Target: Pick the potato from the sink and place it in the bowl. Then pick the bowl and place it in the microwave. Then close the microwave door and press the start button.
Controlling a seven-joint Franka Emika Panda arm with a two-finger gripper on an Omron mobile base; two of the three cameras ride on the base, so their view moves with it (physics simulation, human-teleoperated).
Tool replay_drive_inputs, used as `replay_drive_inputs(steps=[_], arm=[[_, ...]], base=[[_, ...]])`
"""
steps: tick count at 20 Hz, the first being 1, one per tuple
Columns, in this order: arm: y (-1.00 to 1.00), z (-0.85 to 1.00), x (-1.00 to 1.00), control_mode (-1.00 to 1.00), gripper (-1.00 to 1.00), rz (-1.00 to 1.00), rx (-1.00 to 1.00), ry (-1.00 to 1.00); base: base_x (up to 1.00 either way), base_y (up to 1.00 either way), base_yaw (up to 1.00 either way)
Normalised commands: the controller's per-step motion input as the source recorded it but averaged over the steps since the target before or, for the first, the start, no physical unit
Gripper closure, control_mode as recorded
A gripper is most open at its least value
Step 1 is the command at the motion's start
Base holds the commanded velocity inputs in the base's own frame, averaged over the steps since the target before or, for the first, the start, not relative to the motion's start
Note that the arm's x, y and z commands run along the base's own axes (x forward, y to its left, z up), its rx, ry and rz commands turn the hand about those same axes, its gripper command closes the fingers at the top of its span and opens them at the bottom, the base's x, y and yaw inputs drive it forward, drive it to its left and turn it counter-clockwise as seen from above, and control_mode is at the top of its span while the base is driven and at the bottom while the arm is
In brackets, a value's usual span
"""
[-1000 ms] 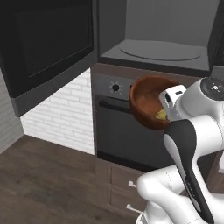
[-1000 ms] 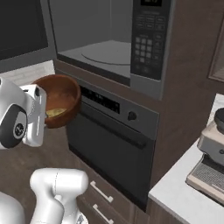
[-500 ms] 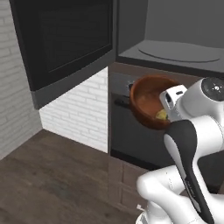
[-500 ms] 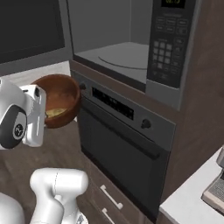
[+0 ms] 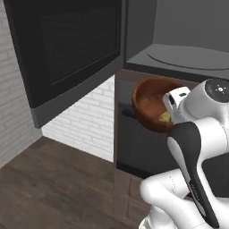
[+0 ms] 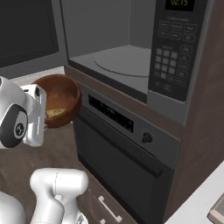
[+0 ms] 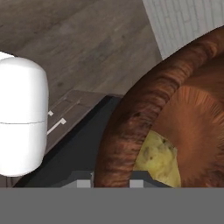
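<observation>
Bowl, deep reddish-brown wood grain, rim pinched between gripper fingers, lumpy yellow potato inside, held before open microwave, door swung left.

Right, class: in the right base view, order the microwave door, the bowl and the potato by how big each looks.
1. microwave door, largest, though cut off by the frame's edge.
2. bowl.
3. potato, a small piece inside the bowl.
</observation>
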Motion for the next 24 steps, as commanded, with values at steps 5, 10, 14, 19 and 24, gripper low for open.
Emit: replay_drive_inputs(steps=[5,10,14,19,24], arm=[[0.00,0.00,0.00,1.00,1.00,0.00,0.00,0.00],[0.00,0.00,0.00,1.00,1.00,0.00,0.00,0.00],[0.00,0.06,0.00,-1.00,1.00,-0.02,0.00,0.00],[0.00,0.55,0.00,-1.00,1.00,-0.09,0.00,-0.01],[-0.08,0.74,0.07,-1.00,1.00,-0.11,0.00,-0.01]], base=[[0.00,0.00,-0.31],[0.00,0.00,-0.25],[0.00,0.00,-0.10],[0.00,0.00,0.00],[0.00,0.00,0.00]])
